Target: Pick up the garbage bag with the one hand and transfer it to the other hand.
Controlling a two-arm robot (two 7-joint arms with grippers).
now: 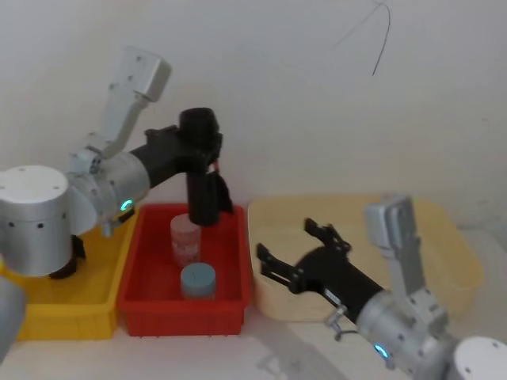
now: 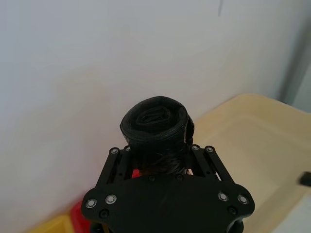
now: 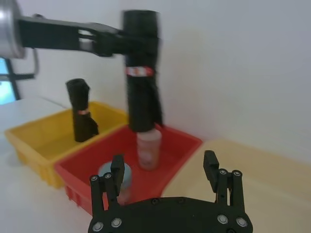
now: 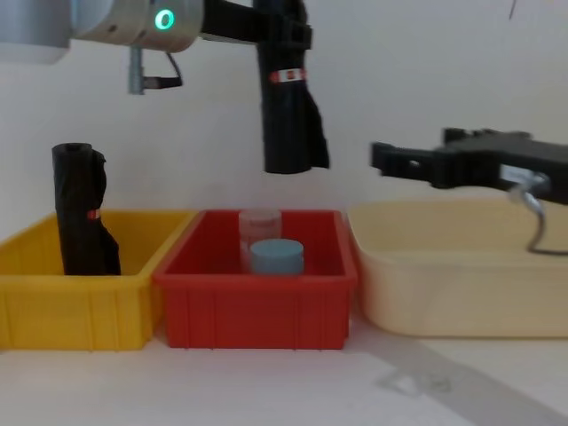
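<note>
with right tool (image 3: 164, 160) open, left tool (image 4: 284, 31) gripping garbage bag roll (image 4: 286, 124), steer roll's lower half between open fingers (image 3: 211, 165).

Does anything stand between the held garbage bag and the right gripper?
Nothing visible. The left gripper holds the garbage bag above the red bin; open air separates it from the open right gripper.

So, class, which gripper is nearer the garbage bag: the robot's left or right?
Left. The left gripper grips the garbage bag near its top, above the red bin. The right gripper is open over the beige tub, apart from it.
</note>
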